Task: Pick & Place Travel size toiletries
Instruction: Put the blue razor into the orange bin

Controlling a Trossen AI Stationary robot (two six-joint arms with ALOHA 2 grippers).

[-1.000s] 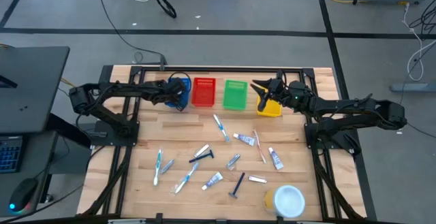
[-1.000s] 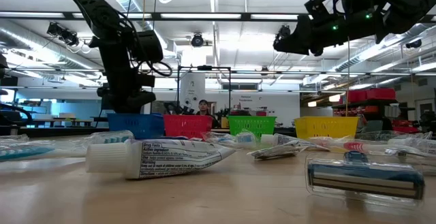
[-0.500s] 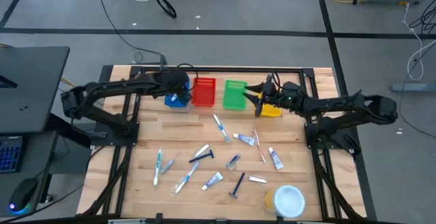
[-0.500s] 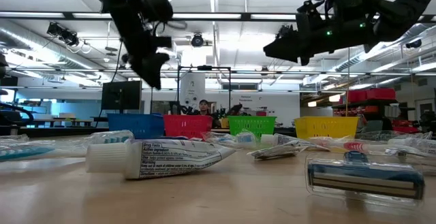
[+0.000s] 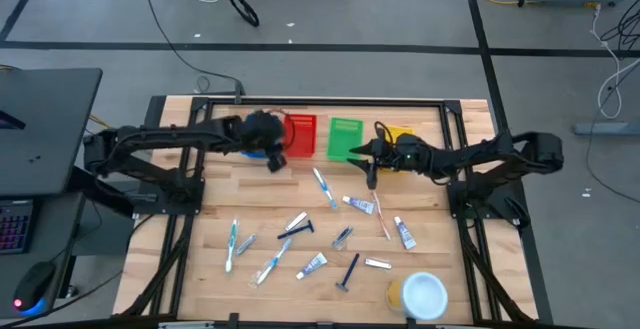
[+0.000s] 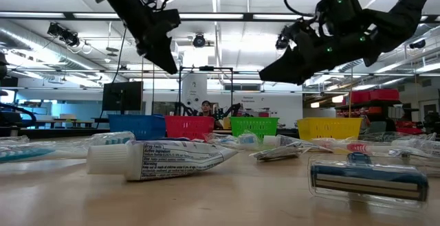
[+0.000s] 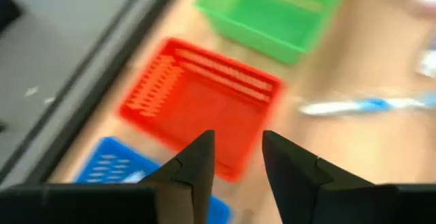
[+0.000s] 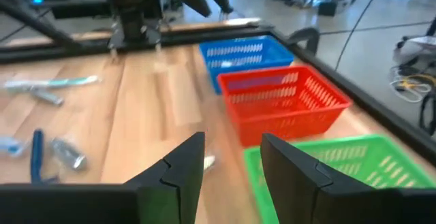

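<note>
Both arms having swung inward from the baskets, left gripper (image 5: 277,159) hovering spread by red basket (image 5: 299,135), right gripper (image 5: 371,176) hanging spread, empty, beside green basket (image 5: 345,139), toiletries (image 5: 325,186) lying scattered below.

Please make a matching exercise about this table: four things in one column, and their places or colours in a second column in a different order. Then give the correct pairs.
Things:
1. red basket
2. round white-and-yellow container
3. left gripper
4. razor

Places:
A. in the near right corner of the table
B. above the table edge of the blue basket and red basket, empty
C. between the blue basket and the green basket
D. closest to the low camera, at its right

Pairs: 1-C, 2-A, 3-B, 4-D
</note>
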